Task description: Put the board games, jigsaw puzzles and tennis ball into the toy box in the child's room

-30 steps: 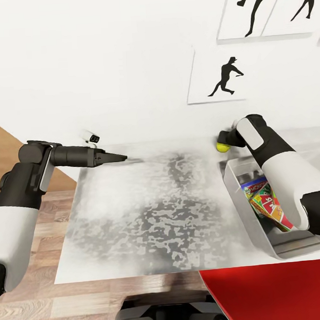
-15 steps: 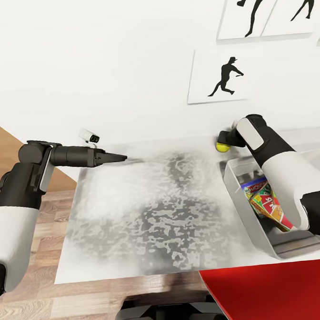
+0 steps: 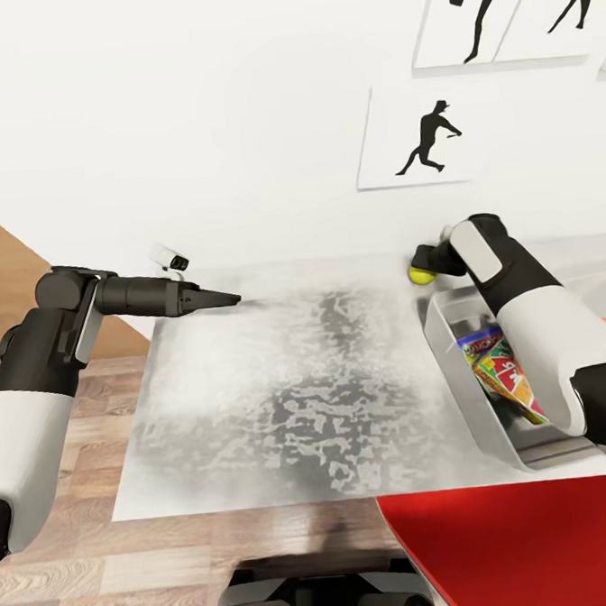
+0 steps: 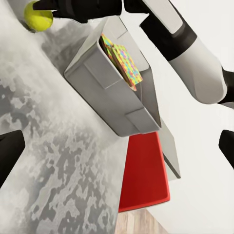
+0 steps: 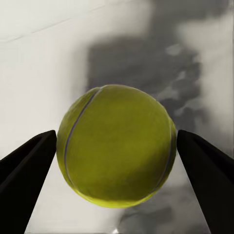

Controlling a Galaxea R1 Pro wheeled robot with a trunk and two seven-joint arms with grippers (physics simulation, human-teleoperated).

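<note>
The tennis ball (image 3: 420,276) sits at the back of the table (image 3: 300,385), and my right gripper (image 3: 422,268) is shut on it. In the right wrist view both black fingers (image 5: 29,165) press the sides of the tennis ball (image 5: 117,146). Just right of it stands the toy box (image 3: 463,391), holding board games (image 3: 502,375) on edge. The left wrist view shows the toy box (image 4: 105,97) with a puzzle-patterned flat square (image 4: 124,63) inside. My left gripper (image 3: 233,299) hovers open over the table's back left, with nothing between its fingers.
A red flat surface (image 3: 519,550) lies below the table's front right corner. A white wall with black sports-silhouette pictures (image 3: 422,136) rises close behind the table. Wood-plank floor (image 3: 78,572) shows at the left and front, and my base (image 3: 315,600) is a little back from the table's front edge.
The whole head view has shifted slightly, so the camera moved. Both arms and the ball keep their places relative to one another, but the toy box has shifted slightly relative to them.
</note>
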